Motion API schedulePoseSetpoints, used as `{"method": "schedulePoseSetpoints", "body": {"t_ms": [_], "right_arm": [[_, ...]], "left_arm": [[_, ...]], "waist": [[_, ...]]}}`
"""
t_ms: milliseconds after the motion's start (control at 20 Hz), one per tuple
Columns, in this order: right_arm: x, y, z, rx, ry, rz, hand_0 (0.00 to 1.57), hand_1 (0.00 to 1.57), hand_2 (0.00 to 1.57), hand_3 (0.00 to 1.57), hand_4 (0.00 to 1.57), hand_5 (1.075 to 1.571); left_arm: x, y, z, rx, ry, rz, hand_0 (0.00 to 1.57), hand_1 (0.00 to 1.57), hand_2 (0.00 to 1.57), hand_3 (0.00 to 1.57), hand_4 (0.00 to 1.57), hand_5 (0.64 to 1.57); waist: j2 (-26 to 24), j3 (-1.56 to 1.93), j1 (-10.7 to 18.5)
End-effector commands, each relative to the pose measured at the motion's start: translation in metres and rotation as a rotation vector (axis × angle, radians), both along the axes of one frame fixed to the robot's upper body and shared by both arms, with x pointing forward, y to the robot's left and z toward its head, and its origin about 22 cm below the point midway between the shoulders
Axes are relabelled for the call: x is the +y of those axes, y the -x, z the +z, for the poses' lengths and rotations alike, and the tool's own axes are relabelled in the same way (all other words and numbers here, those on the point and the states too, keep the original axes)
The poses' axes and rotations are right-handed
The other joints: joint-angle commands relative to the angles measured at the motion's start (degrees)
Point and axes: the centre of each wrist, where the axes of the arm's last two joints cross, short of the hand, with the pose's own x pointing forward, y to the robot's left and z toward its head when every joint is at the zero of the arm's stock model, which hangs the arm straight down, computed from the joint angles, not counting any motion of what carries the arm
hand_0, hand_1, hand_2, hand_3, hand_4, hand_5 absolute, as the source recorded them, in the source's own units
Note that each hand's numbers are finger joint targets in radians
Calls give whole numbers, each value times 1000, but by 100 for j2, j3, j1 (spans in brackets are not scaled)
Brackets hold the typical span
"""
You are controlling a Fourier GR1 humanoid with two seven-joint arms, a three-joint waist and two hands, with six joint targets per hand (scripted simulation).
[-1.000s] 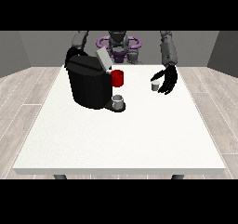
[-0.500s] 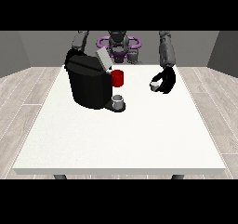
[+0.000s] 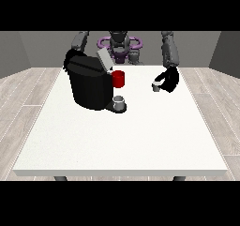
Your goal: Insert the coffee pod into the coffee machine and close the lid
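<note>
Pod: small grey coffee pod (image 3: pixel 156 86) at the worktop's (image 3: pixel 140 136) far right, well apart from the machine.
Hand at the view's right (image 3: pixel 169 79): fingers curled round the pod, apparently gripping to carry it.
Coffee machine (image 3: pixel 90 82): lid (image 3: pixel 104 59) raised (ready for loading).
Other hand: hidden behind the machine.

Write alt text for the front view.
A black hand at the view's right is curled round a small grey pod above a white table. At the view's left stands a black coffee machine, its lid raised.
</note>
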Motion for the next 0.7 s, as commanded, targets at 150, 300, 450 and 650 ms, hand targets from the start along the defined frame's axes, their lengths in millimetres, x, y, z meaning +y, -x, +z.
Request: {"method": "schedulePoseSetpoints", "body": {"t_ms": [150,300,450,650], "right_arm": [[-12,4,-30,112,-16,-37,0,0,0,0,505,1571],[2,-2,-27,74,6,-18,0,0,0,0,488,1571],[-16,-7,-21,100,-12,-14,0,0,0,0,443,1571],[4,3,-28,112,-9,48,0,0,0,0,492,1571]], "left_arm": [[-40,-21,22,14,31,-152,1388,1388,1408,1353,583,1571],[-37,-44,73,-55,41,-172,1289,1289,1362,1337,557,1571],[-41,-49,87,-40,22,-194,1256,1256,1331,1292,545,1571],[-55,-58,102,-50,30,-187,1255,1255,1332,1288,556,1571]], "waist": [[-550,2,239],[-371,2,149],[-575,1,124],[-721,0,-149]]}}
